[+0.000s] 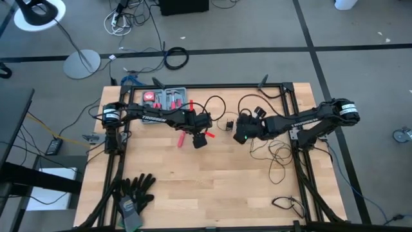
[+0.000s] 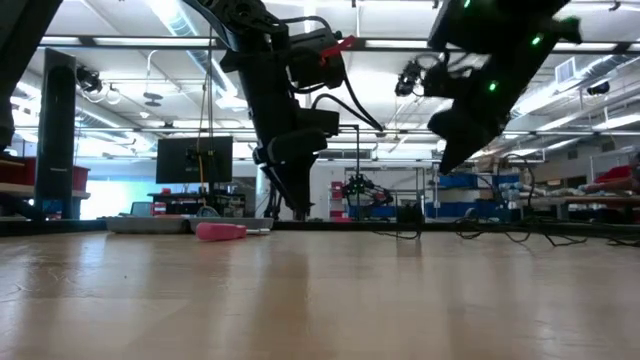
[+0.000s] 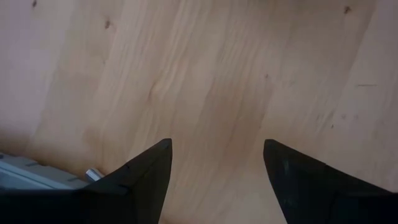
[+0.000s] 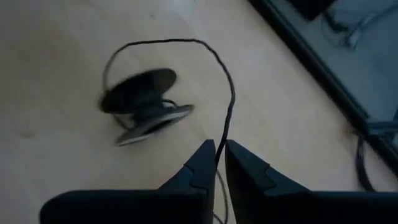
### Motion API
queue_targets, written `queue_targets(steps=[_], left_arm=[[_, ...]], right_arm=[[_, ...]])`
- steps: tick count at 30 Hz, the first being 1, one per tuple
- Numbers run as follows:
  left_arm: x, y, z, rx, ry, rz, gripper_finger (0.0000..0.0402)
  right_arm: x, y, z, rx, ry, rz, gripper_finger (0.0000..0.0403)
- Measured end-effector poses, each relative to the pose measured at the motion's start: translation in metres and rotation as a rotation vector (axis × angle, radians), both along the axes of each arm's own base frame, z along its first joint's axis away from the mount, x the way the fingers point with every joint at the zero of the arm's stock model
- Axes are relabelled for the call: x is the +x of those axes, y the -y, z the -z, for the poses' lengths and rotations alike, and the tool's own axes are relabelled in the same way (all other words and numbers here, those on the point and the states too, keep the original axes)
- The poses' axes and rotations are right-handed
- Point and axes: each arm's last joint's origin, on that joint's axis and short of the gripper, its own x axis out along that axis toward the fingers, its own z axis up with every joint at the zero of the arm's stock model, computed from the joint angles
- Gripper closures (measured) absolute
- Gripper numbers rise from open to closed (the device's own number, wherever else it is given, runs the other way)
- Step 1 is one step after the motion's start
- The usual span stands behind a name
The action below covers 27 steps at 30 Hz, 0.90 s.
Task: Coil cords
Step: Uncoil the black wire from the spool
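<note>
The cord is a thin black wire. In the right wrist view it curves in a loop (image 4: 214, 56) from a small round black puck (image 4: 143, 106) to my right gripper (image 4: 219, 155), which is shut on it. The puck (image 1: 230, 124) rests on the wooden table, mid-table. More loose loops of cord (image 1: 278, 154) lie on the table below the right arm. My left gripper (image 1: 196, 134) hangs open over bare wood to the puck's left, with nothing between its fingers (image 3: 155, 168). My right gripper pinches the cord (image 4: 222, 140) between its two fingers, a short way along from the puck. The fingers slant down from the table's right side. The cord arcs slack from the fingers round to the puck, which stays on the table.
A grey tray of red-handled tools (image 1: 164, 98) stands at the far left. A red-pink tool (image 1: 183, 138) lies beside the left gripper. Black gloves (image 1: 135, 190) lie at the near left. Another small cord (image 1: 288, 205) lies at the near right. The table's near middle is bare wood (image 1: 219, 187).
</note>
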Motion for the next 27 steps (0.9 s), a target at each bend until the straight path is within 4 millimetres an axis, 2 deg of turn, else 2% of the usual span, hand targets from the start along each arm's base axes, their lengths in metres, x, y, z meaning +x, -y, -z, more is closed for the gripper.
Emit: queue_targets(steps=[3, 7, 11, 16, 27], left_arm=[[0.000, 0.000, 0.000, 0.001, 0.005, 0.000, 0.0145], [0.001, 0.000, 0.000, 0.001, 0.009, 0.000, 0.0145], [0.000, 0.000, 0.000, 0.000, -0.002, 0.002, 0.0145], [0.003, -0.001, -0.001, 0.017, 0.023, 0.023, 0.0145], [0.023, -0.017, -0.015, 0.031, 0.296, 0.033, 0.0145]], right_arm=[[-0.001, 0.020, 0.011, 0.057, 0.019, 0.027, 0.0369], [-0.002, 0.044, 0.030, 0.135, 0.148, -0.009, 0.0385], [-0.009, 0.059, 0.044, 0.194, 0.266, -0.011, 0.0399], [-0.019, 0.065, 0.057, 0.199, 0.291, -0.008, 0.0400], [-0.032, 0.065, 0.072, 0.250, 0.441, -0.075, 0.0401]])
